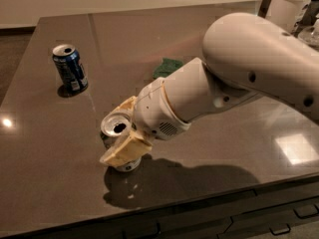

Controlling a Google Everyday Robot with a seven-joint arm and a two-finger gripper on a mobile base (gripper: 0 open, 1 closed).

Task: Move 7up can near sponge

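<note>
– Cans first: what is standing on the tabletop (60, 148)?
– A dark blue can (70, 68) is standing upright toward the left edge, well apart from everything else. Its mouth is showing open, but whatever is inside is hiding in the dark.
– And the 7up can (117, 127)?
– It is sitting near the front edge, left of the middle, tilting with its silver top facing up and left. Its mouth is gaping open too, and I cannot tell what is inside. Whether its base is touching the surface, I cannot tell either.
– What is the gripper (114, 133) doing?
– It is closing around the 7up can, one cream finger (125, 105) on the far side and the other on the near side. The white arm (239, 68) is reaching in from the right edge.
– Where is the sponge (167, 66) lying?
– Around the middle of the tabletop, beyond the can, with the arm covering part of it.
– Room for moving?
– Bare surface is stretching between the sponge and the blue can, and also toward the far edge. The front edge is running close to the 7up can.
</note>
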